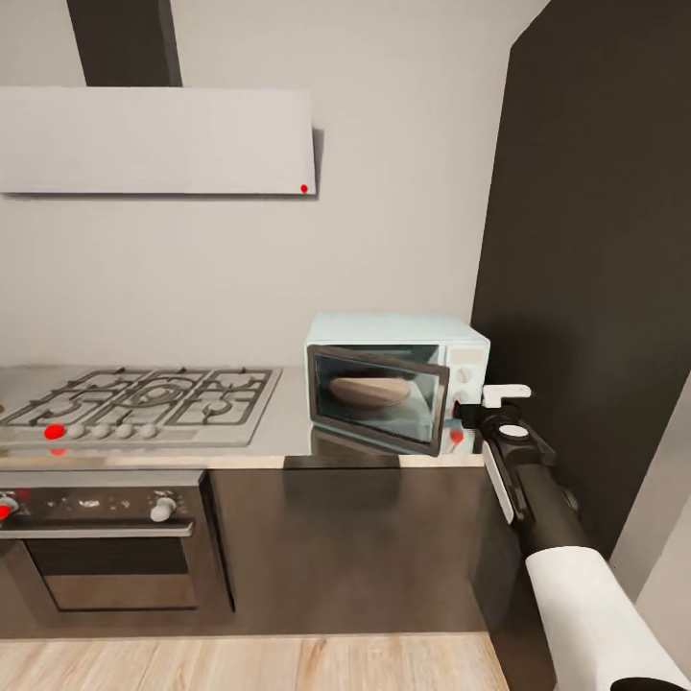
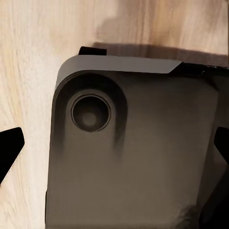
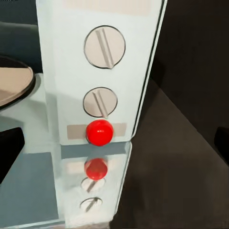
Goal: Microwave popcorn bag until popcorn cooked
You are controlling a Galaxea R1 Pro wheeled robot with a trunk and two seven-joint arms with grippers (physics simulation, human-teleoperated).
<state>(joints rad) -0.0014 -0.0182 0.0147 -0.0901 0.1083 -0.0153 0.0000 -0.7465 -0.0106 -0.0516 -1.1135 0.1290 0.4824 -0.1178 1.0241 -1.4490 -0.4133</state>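
The small pale mint-blue microwave (image 1: pixel 398 379) sits on the glossy grey countertop (image 1: pixel 278 422) with its dark glass door swung partly open, and the right gripper (image 1: pixel 480 408) hovers just beside its white knob panel, the red button (image 3: pixel 99 132) straight ahead between parted fingertips that clasp nothing. A tan rounded shape (image 1: pixel 369 390) behind the glass is probably the microwave's turntable plate, though reflections blur it. The left gripper's (image 2: pixel 114 148) dark tips are wide apart over pale wood floor.
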